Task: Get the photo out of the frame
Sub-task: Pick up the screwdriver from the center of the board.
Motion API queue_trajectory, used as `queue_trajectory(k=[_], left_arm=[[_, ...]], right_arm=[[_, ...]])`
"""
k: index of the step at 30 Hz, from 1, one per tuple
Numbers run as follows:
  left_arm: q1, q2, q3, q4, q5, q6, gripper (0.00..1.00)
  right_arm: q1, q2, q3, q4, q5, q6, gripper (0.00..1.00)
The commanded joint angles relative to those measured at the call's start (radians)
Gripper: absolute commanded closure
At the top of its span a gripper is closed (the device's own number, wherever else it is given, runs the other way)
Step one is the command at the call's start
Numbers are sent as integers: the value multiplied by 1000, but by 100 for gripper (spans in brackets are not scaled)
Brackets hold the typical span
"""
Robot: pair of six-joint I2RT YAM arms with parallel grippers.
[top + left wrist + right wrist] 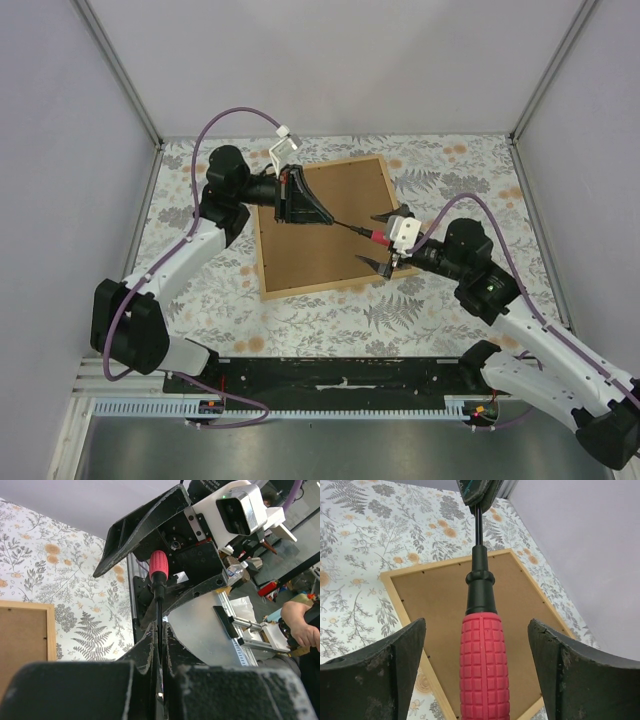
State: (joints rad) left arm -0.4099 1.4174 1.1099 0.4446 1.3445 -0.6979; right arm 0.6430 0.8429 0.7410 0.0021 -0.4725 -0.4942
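The frame (300, 262) lies back side up on the floral cloth, its brown board inside a light wooden rim (402, 605). The photo is hidden. My left gripper (325, 220) hangs over the frame's middle, shut on the thin black shaft of a screwdriver (352, 229); the pinch shows in the left wrist view (160, 630). The screwdriver's red handle (482, 670) points toward my right gripper (378, 240). That gripper is open, one finger on each side of the handle with a gap on both sides (477, 625). The handle (159, 570) sits between those fingers.
The floral cloth (440, 170) covers the table between grey walls. A black rail (330, 370) carrying both arm bases runs along the near edge. The frame's corner (30, 630) lies left of the left gripper.
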Motion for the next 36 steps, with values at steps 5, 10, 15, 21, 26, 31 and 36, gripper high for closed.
queue_trajectory(k=[5, 10, 15, 21, 26, 31, 36], left_arm=[[8, -32, -13, 112, 5, -84, 98], [10, -34, -24, 117, 1, -84, 98], [10, -37, -30, 117, -7, -81, 98], [16, -49, -21, 143, -4, -103, 98], [29, -83, -31, 190, -2, -137, 98], [52, -109, -38, 229, -7, -166, 98], [69, -115, -39, 249, -21, -181, 98]], right_arm=[[-3, 28, 54, 53, -93, 150, 14], [-3, 44, 80, 50, -115, 210, 17], [-3, 59, 110, 44, -121, 241, 19], [-3, 134, 155, 52, -153, 304, 22], [-14, 145, 143, 72, -141, 319, 22], [-65, 119, 146, 73, -201, 351, 21], [-97, 148, 178, 68, -357, 429, 21]])
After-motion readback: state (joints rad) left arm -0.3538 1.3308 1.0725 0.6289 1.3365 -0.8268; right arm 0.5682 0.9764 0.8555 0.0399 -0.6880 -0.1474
